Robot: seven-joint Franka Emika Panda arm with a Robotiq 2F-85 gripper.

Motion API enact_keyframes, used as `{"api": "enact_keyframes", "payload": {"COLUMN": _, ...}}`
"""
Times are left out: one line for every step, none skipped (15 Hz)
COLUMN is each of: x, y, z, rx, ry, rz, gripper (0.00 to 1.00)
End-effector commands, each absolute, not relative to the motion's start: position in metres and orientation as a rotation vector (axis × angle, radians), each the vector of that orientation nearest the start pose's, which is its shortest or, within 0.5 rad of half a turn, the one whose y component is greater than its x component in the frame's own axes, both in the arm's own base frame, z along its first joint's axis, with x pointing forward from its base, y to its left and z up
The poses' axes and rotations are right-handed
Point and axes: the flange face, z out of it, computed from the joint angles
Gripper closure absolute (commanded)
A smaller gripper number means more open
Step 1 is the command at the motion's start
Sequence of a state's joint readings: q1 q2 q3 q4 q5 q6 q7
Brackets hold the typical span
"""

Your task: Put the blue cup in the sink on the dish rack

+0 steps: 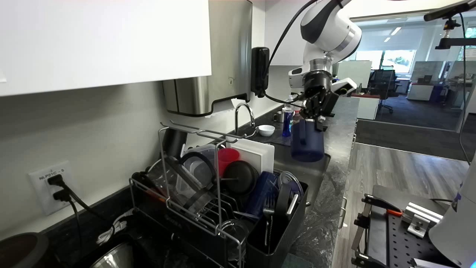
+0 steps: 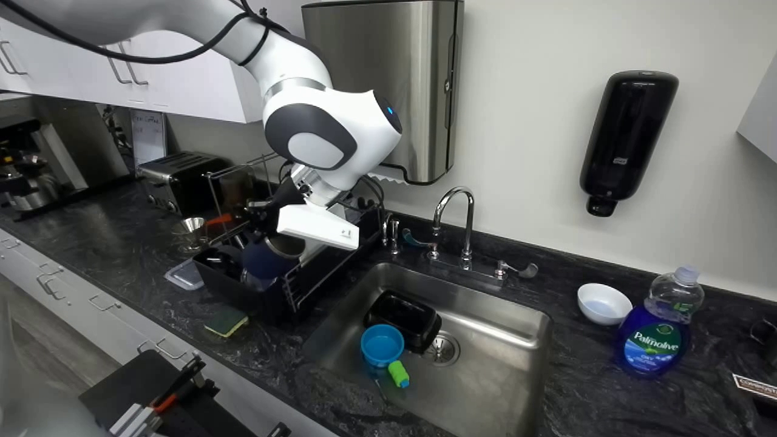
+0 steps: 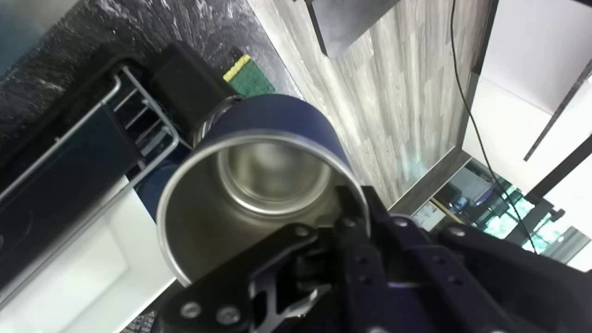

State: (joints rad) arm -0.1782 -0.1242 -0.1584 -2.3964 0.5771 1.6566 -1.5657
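the gripper pinches the blue cup by its rim, one fingertip inside, one outside.

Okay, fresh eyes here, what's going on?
The robot's gripper is closed on the dark blue cup by its rim and holds it in the air, mouth up. The cup is out of the sink but not yet on the dish rack. A black dish and a small light blue container are in the sink.
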Motion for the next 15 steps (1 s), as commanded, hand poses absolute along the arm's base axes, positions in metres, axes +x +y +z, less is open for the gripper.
{"api": "enact_keyframes", "payload": {"x": 0.407, "y": -0.069, "z": 0.351, "rx": -2.033, "ry": -1.001, "rz": -0.209, "gripper": 0.98}}
{"api": "enact_keyframes", "payload": {"x": 0.409, "y": -0.065, "z": 0.352, "rx": -2.036, "ry": -0.967, "rz": -0.228, "gripper": 0.98}}
{"api": "enact_keyframes", "payload": {"x": 0.41, "y": -0.061, "z": 0.353, "rx": -2.042, "ry": -0.929, "rz": -0.243, "gripper": 0.98}}
{"api": "enact_keyframes", "payload": {"x": 0.411, "y": -0.058, "z": 0.353, "rx": -2.053, "ry": -0.886, "rz": -0.255, "gripper": 0.98}}
{"api": "enact_keyframes", "payload": {"x": 0.412, "y": -0.055, "z": 0.353, "rx": -2.057, "ry": -0.858, "rz": -0.265, "gripper": 0.98}}
{"api": "enact_keyframes", "payload": {"x": 0.411, "y": -0.053, "z": 0.354, "rx": -2.068, "ry": -0.822, "rz": -0.268, "gripper": 0.98}}
{"api": "enact_keyframes", "payload": {"x": 0.409, "y": -0.05, "z": 0.355, "rx": -2.068, "ry": -0.804, "rz": -0.269, "gripper": 0.98}}
{"api": "enact_keyframes", "payload": {"x": 0.404, "y": -0.047, "z": 0.355, "rx": -2.066, "ry": -0.792, "rz": -0.271, "gripper": 0.98}}
{"api": "enact_keyframes", "payload": {"x": 0.4, "y": -0.044, "z": 0.357, "rx": -2.067, "ry": -0.775, "rz": -0.268, "gripper": 0.98}}
{"api": "enact_keyframes", "payload": {"x": 0.396, "y": -0.041, "z": 0.358, "rx": -2.056, "ry": -0.78, "rz": -0.262, "gripper": 0.98}}
{"api": "enact_keyframes", "payload": {"x": 0.391, "y": -0.038, "z": 0.359, "rx": -2.05, "ry": -0.779, "rz": -0.255, "gripper": 0.98}}
{"api": "enact_keyframes", "payload": {"x": 0.386, "y": -0.034, "z": 0.36, "rx": -2.045, "ry": -0.781, "rz": -0.245, "gripper": 0.98}}
{"api": "enact_keyframes", "payload": {"x": 0.382, "y": -0.031, "z": 0.362, "rx": -2.043, "ry": -0.785, "rz": -0.233, "gripper": 0.98}}
{"api": "enact_keyframes", "payload": {"x": 0.379, "y": -0.029, "z": 0.363, "rx": -2.041, "ry": -0.785, "rz": -0.224, "gripper": 0.98}}
{"api": "enact_keyframes", "payload": {"x": 0.376, "y": -0.027, "z": 0.362, "rx": -2.041, "ry": -0.78, "rz": -0.217, "gripper": 0.98}}
